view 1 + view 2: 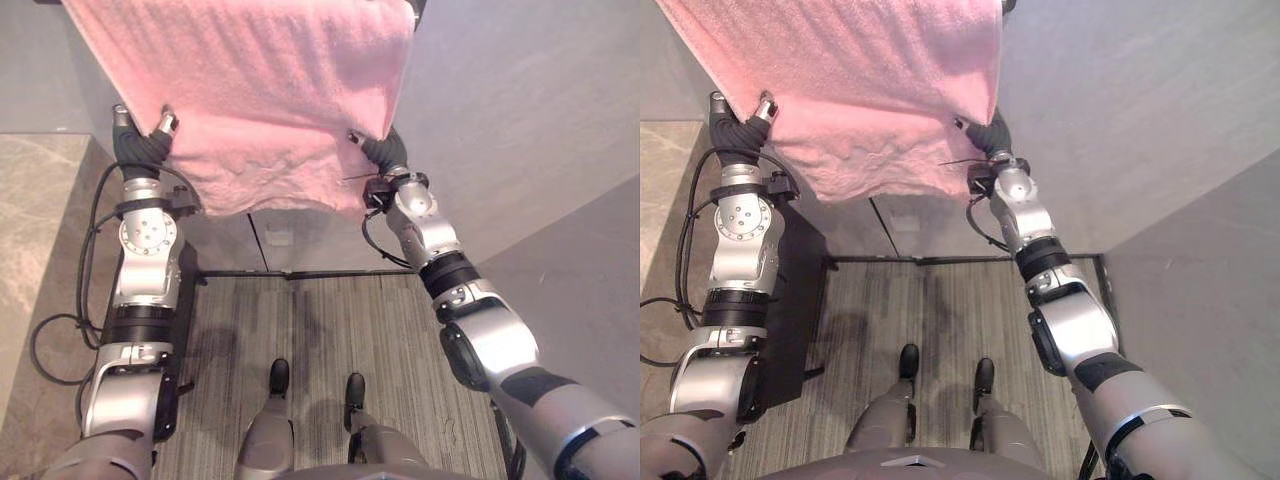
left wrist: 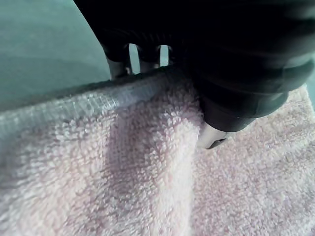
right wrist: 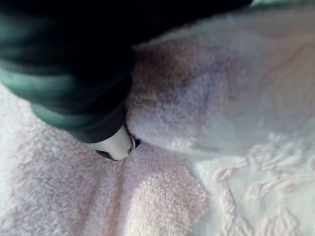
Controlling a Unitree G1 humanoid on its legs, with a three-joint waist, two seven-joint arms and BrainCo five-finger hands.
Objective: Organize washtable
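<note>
Pink towel (image 1: 260, 90) up in the air in front of the robot, spread wide across the upper part of both eye views. Its top runs out of frame. The lower edge hangs loose and a bit wavy between the two arms. The upper layer is ribbed in faint stripes; the lower part carries a raised pattern.

Left hand (image 1: 140, 148): raised at the towel's left edge, clenched on the cloth. Left wrist view: fingers (image 2: 118, 66) go behind the hem, thumb (image 2: 212, 137) presses the front face, terry pinched between them.

Right hand (image 1: 383, 152): raised at the towel's right edge, about level with the left hand, also grasping the towel. Right wrist view: thumb (image 3: 115, 145) dug into the pile, with a fold of towel bulging just beside it. The rest of this hand is hidden by its dark cover and the cloth.

The towel hangs over a horizontal bar, whose dark ends just show at the top corners of the left eye view.

Surroundings: plain grey wall (image 1: 520, 100) behind the towel. A small pale plate (image 1: 280, 238) sits low on the wall under the towel's lower edge. Grey striped carpet (image 1: 330, 320) below. A beige marbled surface (image 1: 40, 230) lies off to the robot's left, well apart from the towel
</note>
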